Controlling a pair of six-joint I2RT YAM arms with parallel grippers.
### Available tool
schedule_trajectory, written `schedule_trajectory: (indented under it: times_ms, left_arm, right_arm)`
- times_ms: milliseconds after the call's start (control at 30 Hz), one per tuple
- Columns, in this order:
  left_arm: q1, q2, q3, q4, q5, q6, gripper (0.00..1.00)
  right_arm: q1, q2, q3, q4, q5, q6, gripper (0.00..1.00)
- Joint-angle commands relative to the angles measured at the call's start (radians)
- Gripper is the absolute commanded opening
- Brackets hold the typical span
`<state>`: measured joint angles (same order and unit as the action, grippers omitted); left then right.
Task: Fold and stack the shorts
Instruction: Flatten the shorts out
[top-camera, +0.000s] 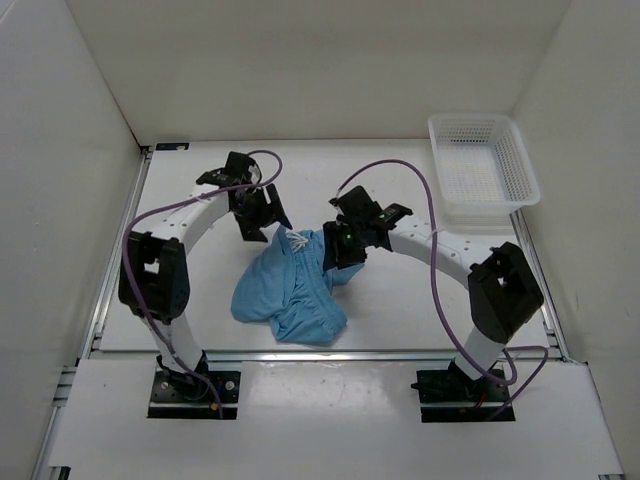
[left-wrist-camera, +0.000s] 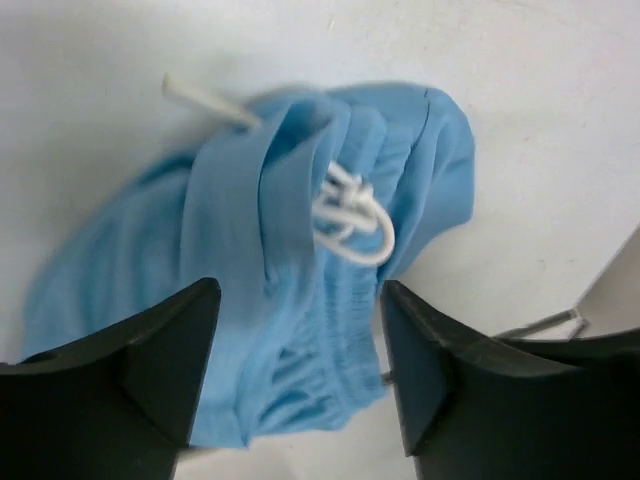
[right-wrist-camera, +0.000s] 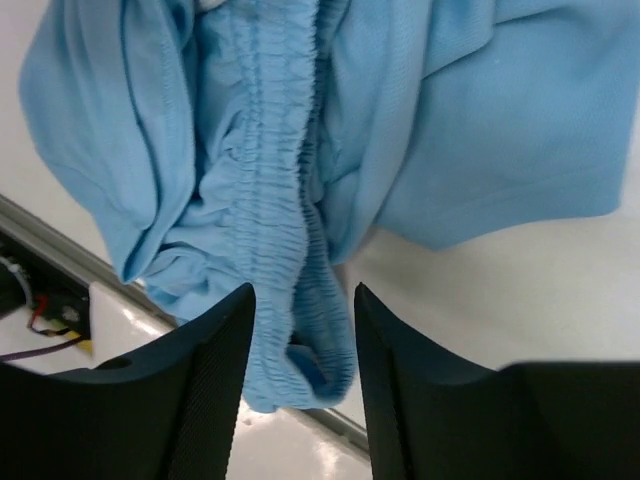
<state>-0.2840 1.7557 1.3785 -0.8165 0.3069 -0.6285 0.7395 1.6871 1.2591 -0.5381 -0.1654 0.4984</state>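
Note:
The light blue shorts (top-camera: 285, 295) lie crumpled in the middle of the table, with the white drawstring (top-camera: 297, 240) at their far end. My left gripper (top-camera: 262, 225) is open just above the far end of the shorts. In the left wrist view its jaws (left-wrist-camera: 300, 290) stand wide apart over the gathered waistband (left-wrist-camera: 320, 340) and the drawstring (left-wrist-camera: 350, 215). My right gripper (top-camera: 340, 255) is at the shorts' right edge. In the right wrist view it (right-wrist-camera: 304, 292) is open, with a fold of the elastic waistband (right-wrist-camera: 290, 250) between its fingers.
A white mesh basket (top-camera: 527, 170) stands at the far right corner. White walls enclose the table on three sides. A metal rail runs along the near edge (top-camera: 320, 352). Purple cables loop over both arms.

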Motion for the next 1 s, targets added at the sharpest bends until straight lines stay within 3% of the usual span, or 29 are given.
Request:
schedule_trajectory:
  times_ms: [0,33,67,133,233,267,367,567,767,967]
  left_arm:
    - [-0.007,0.103,0.085,0.01,-0.025,0.009,0.73]
    - [-0.007,0.132,0.108,0.01,-0.025,0.009,0.63]
    - [-0.007,0.16,0.117,0.01,-0.012,0.024,0.46]
    - [-0.007,0.217,0.128,0.01,-0.003,0.035,0.31]
    - [-0.007,0.217,0.128,0.0,-0.015,0.056,0.1]
    - [0.003,0.205,0.14,-0.009,-0.015,0.056,0.1]
    - [0.029,0.195,0.169,-0.022,-0.025,0.069,0.1]
    - [0.12,0.122,0.338,-0.16,-0.048,0.113,0.1]
    - [0.238,-0.051,0.579,-0.299,-0.149,0.073,0.1]
    - [0.354,-0.31,0.579,-0.247,-0.102,0.026,0.1]
  right_arm:
    - [0.032,0.02,0.008,0.007,-0.081,-0.014,0.51]
    - [0.059,0.045,0.008,-0.002,-0.097,-0.003,0.53]
    - [0.078,0.055,-0.001,-0.002,-0.106,-0.003,0.57]
    - [0.118,0.074,-0.013,-0.002,-0.097,0.011,0.65]
    - [0.173,0.083,-0.023,-0.002,-0.051,0.023,0.66]
    - [0.173,0.083,-0.023,-0.002,-0.051,0.023,0.56]
    - [0.161,0.109,-0.007,-0.016,-0.06,0.032,0.0]
    - [0.081,0.022,0.129,-0.112,0.023,-0.061,0.0]
    - [0.008,-0.096,0.547,-0.388,0.191,-0.202,0.0]
    - [0.008,-0.268,0.744,-0.477,0.329,-0.245,0.0]
